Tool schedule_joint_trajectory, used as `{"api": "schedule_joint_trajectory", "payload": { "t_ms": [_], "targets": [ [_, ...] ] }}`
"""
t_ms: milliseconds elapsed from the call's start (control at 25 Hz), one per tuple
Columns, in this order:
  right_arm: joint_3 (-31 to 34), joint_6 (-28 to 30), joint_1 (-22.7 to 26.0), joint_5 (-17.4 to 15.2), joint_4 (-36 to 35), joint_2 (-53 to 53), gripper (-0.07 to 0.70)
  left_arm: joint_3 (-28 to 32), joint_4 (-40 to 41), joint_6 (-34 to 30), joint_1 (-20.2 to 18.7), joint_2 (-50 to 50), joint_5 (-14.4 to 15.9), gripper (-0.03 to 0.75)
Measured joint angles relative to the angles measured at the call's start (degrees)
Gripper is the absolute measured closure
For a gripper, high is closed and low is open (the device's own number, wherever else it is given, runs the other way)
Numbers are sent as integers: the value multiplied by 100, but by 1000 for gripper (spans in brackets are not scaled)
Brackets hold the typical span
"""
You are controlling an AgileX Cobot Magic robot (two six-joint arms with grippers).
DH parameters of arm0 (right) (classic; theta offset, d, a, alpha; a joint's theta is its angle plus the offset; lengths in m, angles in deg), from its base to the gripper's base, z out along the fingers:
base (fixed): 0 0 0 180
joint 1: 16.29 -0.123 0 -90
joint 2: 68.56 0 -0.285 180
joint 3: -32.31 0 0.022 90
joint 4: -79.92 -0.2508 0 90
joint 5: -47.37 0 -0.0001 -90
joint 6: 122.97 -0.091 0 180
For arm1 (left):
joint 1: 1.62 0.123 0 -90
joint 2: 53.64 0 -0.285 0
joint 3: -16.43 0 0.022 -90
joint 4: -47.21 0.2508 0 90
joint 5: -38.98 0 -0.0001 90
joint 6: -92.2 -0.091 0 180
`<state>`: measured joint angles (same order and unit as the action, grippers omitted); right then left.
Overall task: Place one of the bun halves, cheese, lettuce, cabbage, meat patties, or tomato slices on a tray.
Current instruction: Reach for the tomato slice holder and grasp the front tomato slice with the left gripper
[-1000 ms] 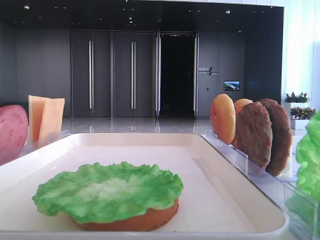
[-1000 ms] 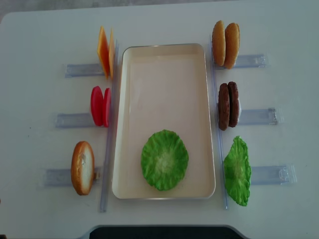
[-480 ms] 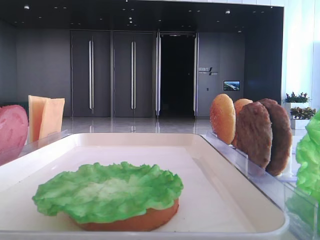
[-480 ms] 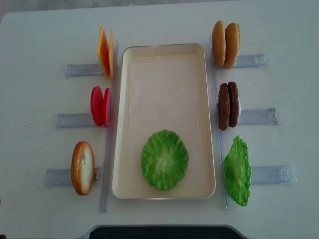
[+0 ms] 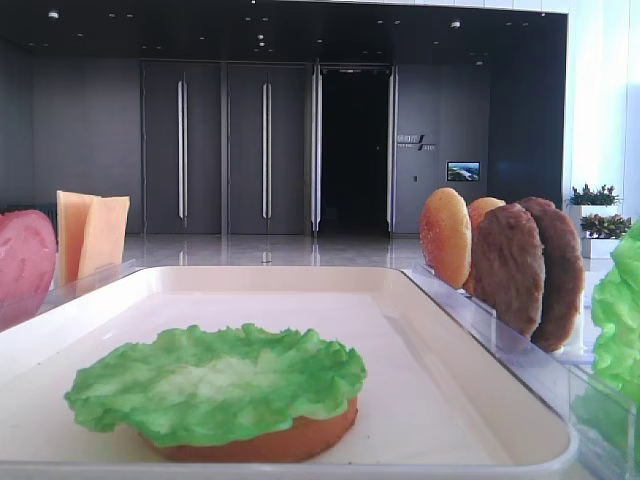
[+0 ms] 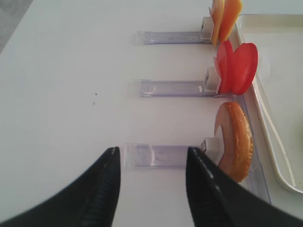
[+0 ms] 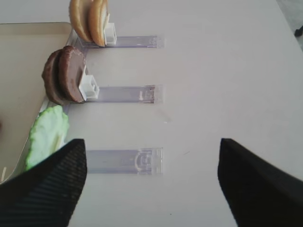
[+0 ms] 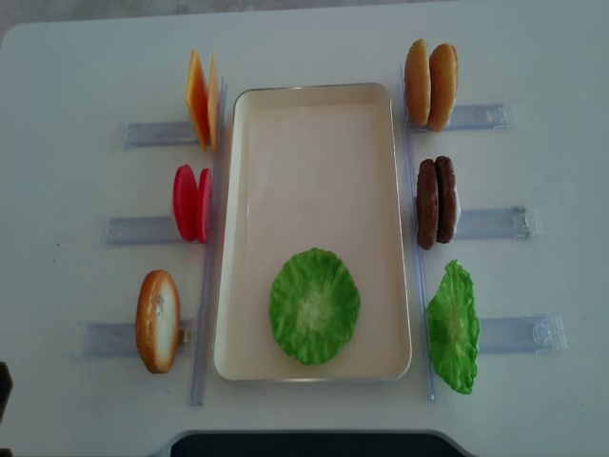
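Observation:
The cream tray (image 8: 314, 171) holds a green lettuce (image 8: 314, 305) leaf lying on a bun half (image 5: 260, 440). Standing in racks left of it are cheese (image 8: 200, 100), tomato slices (image 8: 190, 203) and one bun half (image 8: 157, 321). Right of it stand two bun halves (image 8: 430, 71), meat patties (image 8: 436, 202) and another lettuce leaf (image 8: 452, 327). No cabbage is in view. My left gripper (image 6: 152, 153) is open and empty over the rack beside the left bun half (image 6: 234, 139). My right gripper (image 7: 151, 146) is open wide and empty above bare table right of the lettuce (image 7: 47, 135).
Clear plastic racks (image 8: 143, 228) stick out from both long sides of the tray. A long clear strip (image 8: 205, 314) lies along the tray's left side. The white table runs on below the tray.
The food and the tray have not moved. A dark part at the lower left edge of the overhead view shows larger than before.

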<state>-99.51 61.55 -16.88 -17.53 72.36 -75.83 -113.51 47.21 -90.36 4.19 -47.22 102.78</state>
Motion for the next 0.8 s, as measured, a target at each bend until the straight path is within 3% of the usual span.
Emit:
{"api": "schedule_joint_trajectory", "payload": {
  "t_ms": [200, 360, 560, 800],
  "targets": [
    [0, 0, 0, 0, -21, 0, 89, -8, 0, 0, 0, 0, 24, 337],
    [0, 0, 0, 0, -25, 0, 89, -233, 0, 0, 0, 6, 332, 326],
    [0, 0, 0, 0, -97, 0, 89, -706, 0, 70, 0, 323, 802, 293],
    [0, 0, 0, 0, -114, 0, 89, -1471, 49, 153, 0, 1151, 845, 286]
  ]
}}
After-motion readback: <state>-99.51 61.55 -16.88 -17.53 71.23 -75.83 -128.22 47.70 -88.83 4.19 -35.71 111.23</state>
